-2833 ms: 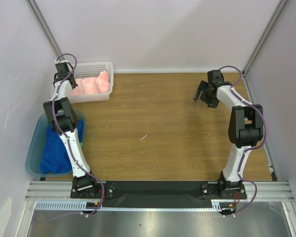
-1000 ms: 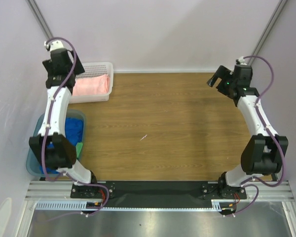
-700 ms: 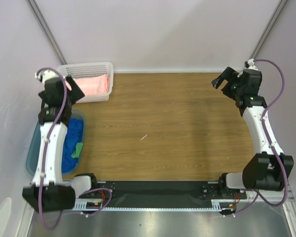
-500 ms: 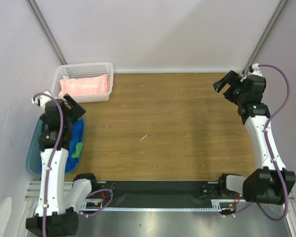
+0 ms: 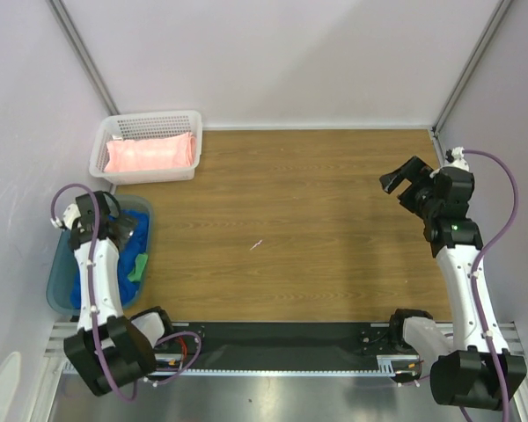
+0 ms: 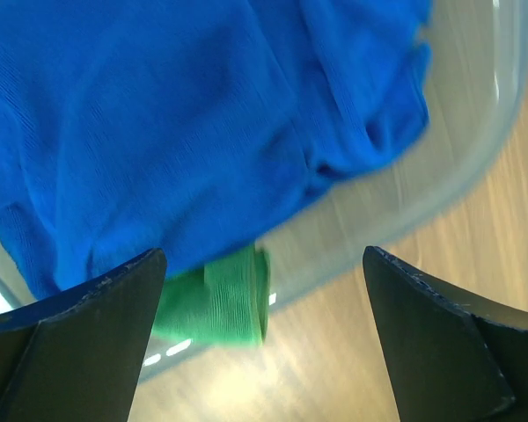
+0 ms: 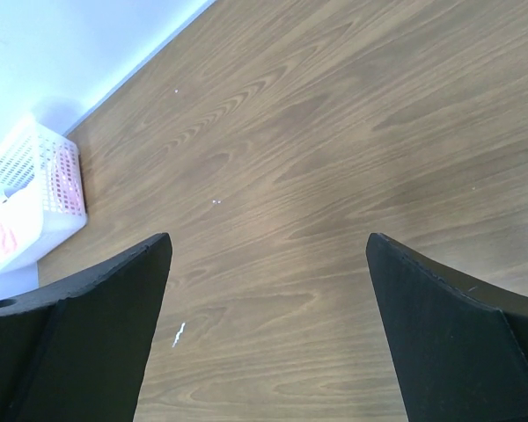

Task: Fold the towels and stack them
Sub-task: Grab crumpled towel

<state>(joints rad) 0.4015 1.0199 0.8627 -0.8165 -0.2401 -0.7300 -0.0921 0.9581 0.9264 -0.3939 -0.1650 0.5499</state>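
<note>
While hanging over the teal tub (image 5: pixel 56 290), left claw (image 6: pixel 264 259): fingers spread wide, gripping nothing, close above the cloth.
Blue towel (image 6: pixel 158 114): bunched in the tub at the near left, unfolded.
Green towel (image 6: pixel 235 297): tucked under the blue one's edge against the tub wall, mostly hidden.
Pink towel (image 5: pixel 151 156): in the white basket (image 5: pixel 150 117) at the far left, seemingly folded into a neat block.
Right claw (image 7: pixel 268 246): fingers apart, empty, held high over the right side of the worktop (image 5: pixel 290 211), well apart from every towel.
Step in hand: probably fetching the top towel, the blue, out of the tub.
Next move: lowering the left claw onto a raised fold of the blue towel, pinching, lifting clear of the tub rim, then spreading it on the worktop. Likely calls for bringing the right claw over to take a second corner.
Risk: dragging the green towel out along with the blue.
</note>
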